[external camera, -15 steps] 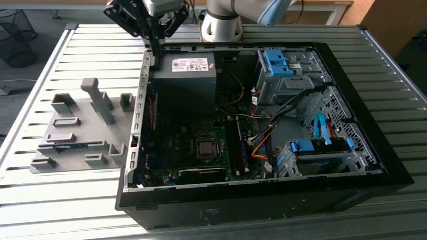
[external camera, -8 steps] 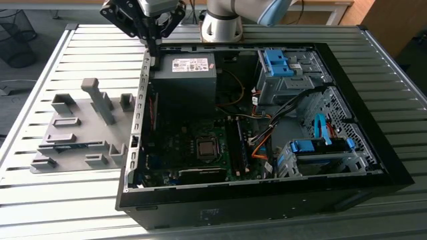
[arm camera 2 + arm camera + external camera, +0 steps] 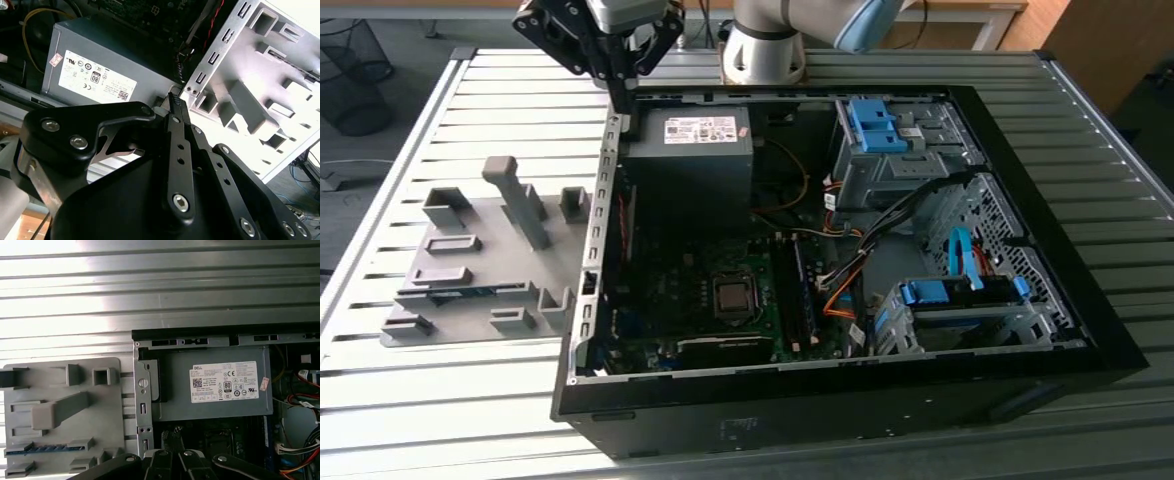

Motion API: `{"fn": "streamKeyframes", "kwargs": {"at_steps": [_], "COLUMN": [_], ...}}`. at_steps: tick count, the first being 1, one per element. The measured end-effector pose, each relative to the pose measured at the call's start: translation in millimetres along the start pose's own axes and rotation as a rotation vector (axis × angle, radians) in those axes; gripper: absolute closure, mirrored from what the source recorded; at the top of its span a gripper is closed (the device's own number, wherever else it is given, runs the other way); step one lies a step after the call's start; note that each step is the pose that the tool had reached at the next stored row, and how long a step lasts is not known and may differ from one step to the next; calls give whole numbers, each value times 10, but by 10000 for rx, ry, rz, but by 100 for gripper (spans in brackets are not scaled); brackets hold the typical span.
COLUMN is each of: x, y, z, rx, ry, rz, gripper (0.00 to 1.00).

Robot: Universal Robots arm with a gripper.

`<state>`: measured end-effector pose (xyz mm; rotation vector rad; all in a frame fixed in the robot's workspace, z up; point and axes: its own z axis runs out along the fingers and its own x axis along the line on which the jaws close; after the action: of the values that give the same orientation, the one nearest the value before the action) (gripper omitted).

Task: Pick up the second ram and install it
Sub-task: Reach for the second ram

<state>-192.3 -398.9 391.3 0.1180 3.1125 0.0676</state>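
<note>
Tool (image 3: pixel 626 108): we found it pressed together with nothing between its fingers, hanging over the rear edge of the computer case (image 3: pixel 787 420), just beside the power supply (image 3: pixel 690 160).
Second ram (image 3: pixel 47 449): we saw it standing on edge in a slot of the grey fixture (image 3: pixel 107 410), which sat on the bench (image 3: pixel 454 420) outside the case, well apart from the tool.
Memory slots (image 3: pixel 797 295): we could not tell whether any stick sat in them.
Progress: we judged that the pick-up had not yet been made, so grasping the ram, carrying it and seating it in the case all remained.
</note>
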Motion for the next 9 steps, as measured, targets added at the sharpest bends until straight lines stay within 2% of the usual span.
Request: {"fn": "streamKeyframes", "kwargs": {"at_steps": [9], "x": [46], "y": [-4], "z": [0], "rx": [0], "ry": [1], "rz": [0], "gripper": [89]}}
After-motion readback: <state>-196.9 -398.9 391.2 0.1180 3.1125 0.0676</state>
